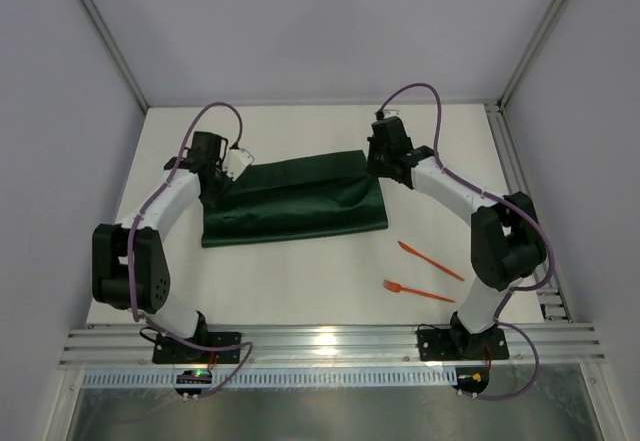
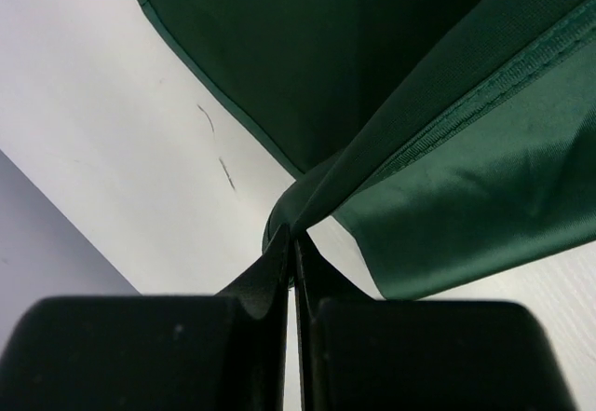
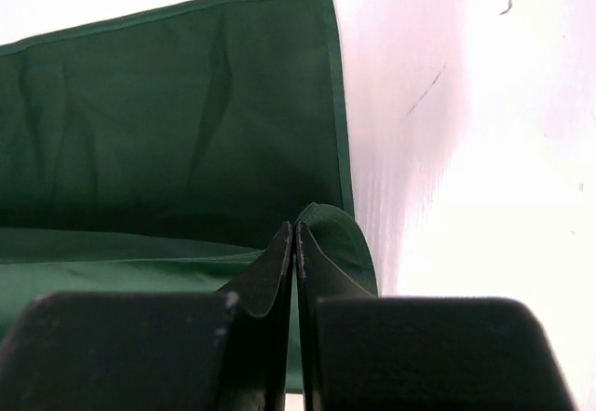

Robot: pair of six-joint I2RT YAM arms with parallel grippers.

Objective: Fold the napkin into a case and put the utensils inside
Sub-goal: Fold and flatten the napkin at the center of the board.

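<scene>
The dark green napkin (image 1: pixel 295 201) lies half folded across the middle of the table, its upper layer raised at both far corners. My left gripper (image 1: pixel 224 173) is shut on the napkin's left corner (image 2: pixel 296 208), pinched at the fingertips. My right gripper (image 1: pixel 378 168) is shut on the right corner (image 3: pixel 328 232), which curls over one finger. Two orange-red utensils lie on the bare table to the right: a straight piece (image 1: pixel 430 260) and a fork (image 1: pixel 417 291) nearer the front. No finished case shows.
White table (image 1: pixel 300 281) with grey walls on three sides. An aluminium rail (image 1: pixel 330 343) runs along the near edge, and a slotted rail (image 1: pixel 510 161) runs down the right side. Purple cables loop over both arms.
</scene>
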